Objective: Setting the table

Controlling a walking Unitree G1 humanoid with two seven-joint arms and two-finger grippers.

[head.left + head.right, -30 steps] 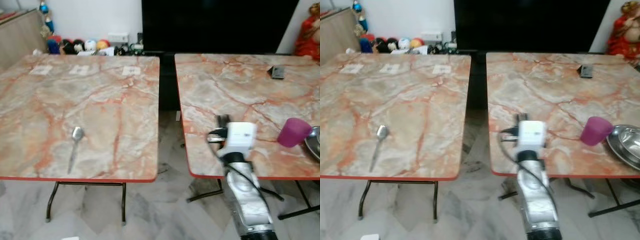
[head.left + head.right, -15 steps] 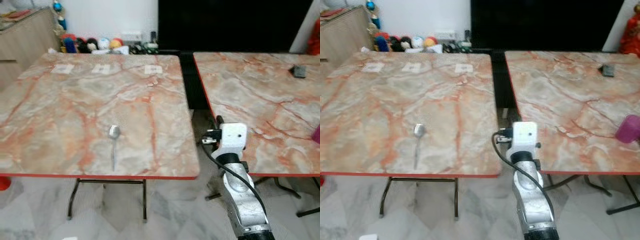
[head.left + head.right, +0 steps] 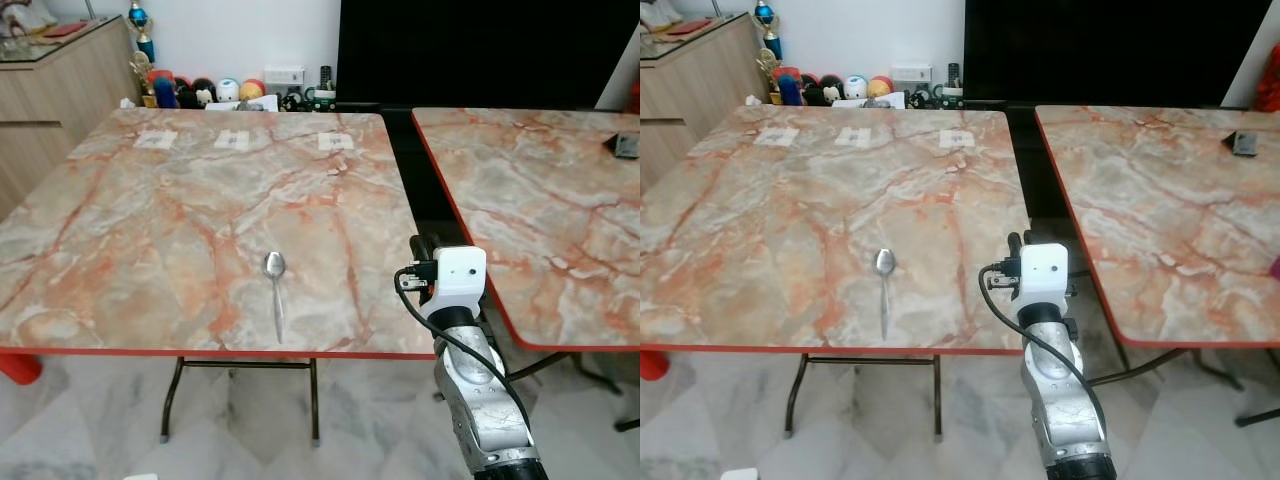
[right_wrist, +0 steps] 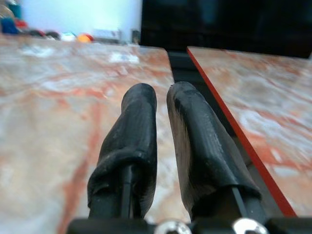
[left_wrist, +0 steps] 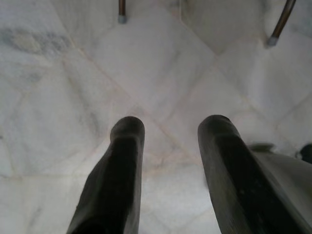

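I am holding my right gripper (image 4: pixel 161 95), fingers pressed nearly together and empty, over the near table corner, the spoon (image 3: pixel 275 290) lying well off to its left.

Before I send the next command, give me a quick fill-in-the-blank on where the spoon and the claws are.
1. The spoon lies on the ____ of the two marble tables.
2. The spoon's bowl points ____ from the robot.
3. The right claw is held over the left table's ____ edge.
4. The left claw hangs above the ____.

Missing words: left; away; right; floor
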